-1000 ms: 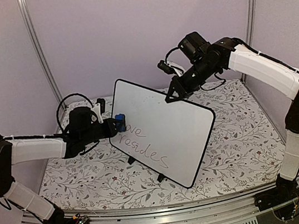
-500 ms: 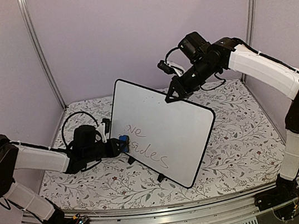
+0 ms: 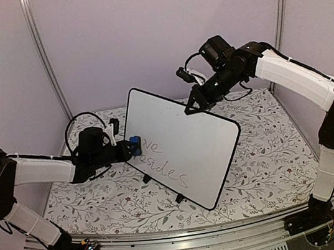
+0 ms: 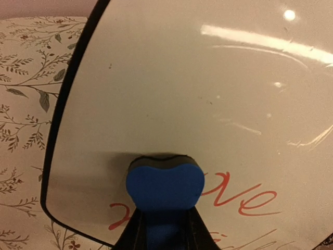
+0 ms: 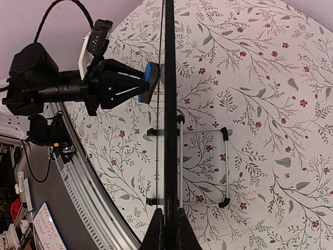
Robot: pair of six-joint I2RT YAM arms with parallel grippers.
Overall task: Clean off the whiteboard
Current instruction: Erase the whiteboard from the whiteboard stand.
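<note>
The whiteboard (image 3: 185,144) stands upright on small black feet in the middle of the table, with handwriting across its lower left part. In the left wrist view its white face (image 4: 208,104) fills the picture and red letters show low down. My left gripper (image 3: 134,146) is shut on a blue eraser (image 4: 164,182), whose pad presses against the board at its left edge, over the start of the writing. My right gripper (image 3: 191,108) is shut on the board's top rim (image 5: 169,130), seen edge-on in the right wrist view between the fingertips.
The table wears a floral cloth (image 3: 266,154). A wire stand (image 5: 225,166) props the board from behind. An aluminium rail (image 3: 190,238) runs along the near edge. Pale walls and metal posts (image 3: 43,55) close in the back and sides.
My left gripper swept the eraser down along the board's left edge, then partway back up to the start of the writing. The right arm and the board stayed still.
</note>
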